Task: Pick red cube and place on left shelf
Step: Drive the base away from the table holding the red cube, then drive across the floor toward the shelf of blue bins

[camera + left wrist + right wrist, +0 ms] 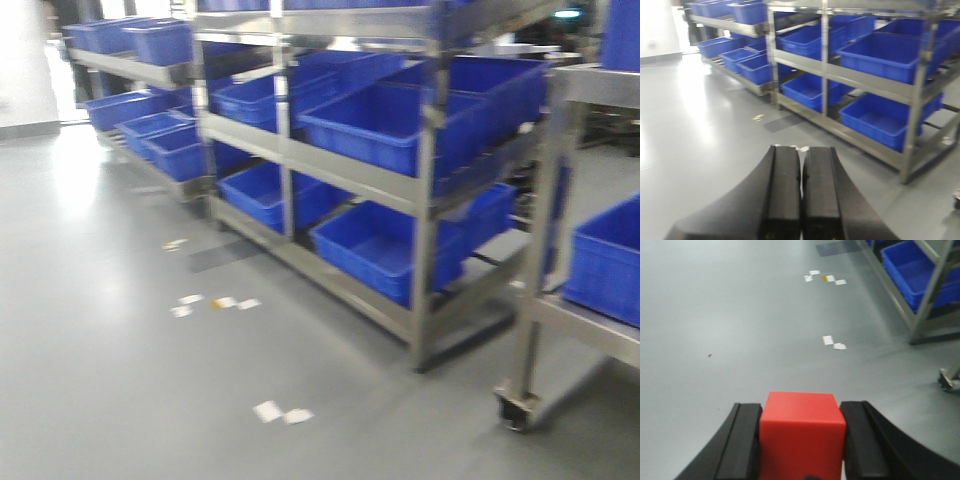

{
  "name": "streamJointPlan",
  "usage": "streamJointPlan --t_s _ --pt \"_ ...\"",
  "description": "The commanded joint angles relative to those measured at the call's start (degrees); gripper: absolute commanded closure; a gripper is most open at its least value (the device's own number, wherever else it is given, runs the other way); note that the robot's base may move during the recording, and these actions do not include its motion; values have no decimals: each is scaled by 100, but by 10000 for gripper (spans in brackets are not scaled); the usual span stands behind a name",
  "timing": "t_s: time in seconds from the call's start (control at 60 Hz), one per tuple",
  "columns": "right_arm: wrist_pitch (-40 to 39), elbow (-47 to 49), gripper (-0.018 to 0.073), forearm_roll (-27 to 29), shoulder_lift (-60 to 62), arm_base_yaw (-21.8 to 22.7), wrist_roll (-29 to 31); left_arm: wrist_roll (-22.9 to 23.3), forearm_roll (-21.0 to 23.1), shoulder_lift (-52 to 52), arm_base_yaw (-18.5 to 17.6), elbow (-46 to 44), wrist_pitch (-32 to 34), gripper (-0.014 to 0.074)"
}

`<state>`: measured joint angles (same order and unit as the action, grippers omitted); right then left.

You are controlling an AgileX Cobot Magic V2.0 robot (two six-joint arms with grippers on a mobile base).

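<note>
A smooth grey floor [100, 380] carries steel shelf racks [425, 200] along its far and right sides, with blue bins [385, 245] on their tiers. The rightmost rack stands on a castor [515, 410]. White paper scraps [282, 412] lie scattered on the open floor.

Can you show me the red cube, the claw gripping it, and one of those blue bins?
red cube [802, 435]: right wrist view, middle of its near face.
right claw [801, 410]: right wrist view, midway between its fingertips, where the cube sits.
blue bin [360, 262]: front-facing view, its near wall.
</note>
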<state>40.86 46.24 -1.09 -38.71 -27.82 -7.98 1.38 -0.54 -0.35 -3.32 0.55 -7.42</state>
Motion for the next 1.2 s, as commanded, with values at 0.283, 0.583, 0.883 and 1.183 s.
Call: streamJointPlan --t_s 0.283,0.583,0.883,1.183 --pt "-478 150 513 -22 19 7 33 5 17 -92 -2 132 501 495" --pt "-478 150 513 -22 19 7 33 5 17 -92 -2 132 501 495" --pt "-478 150 513 -22 19 7 33 5 17 -92 -2 132 501 495" --pt "-478 150 513 -22 19 7 33 5 17 -92 -2 132 501 495"
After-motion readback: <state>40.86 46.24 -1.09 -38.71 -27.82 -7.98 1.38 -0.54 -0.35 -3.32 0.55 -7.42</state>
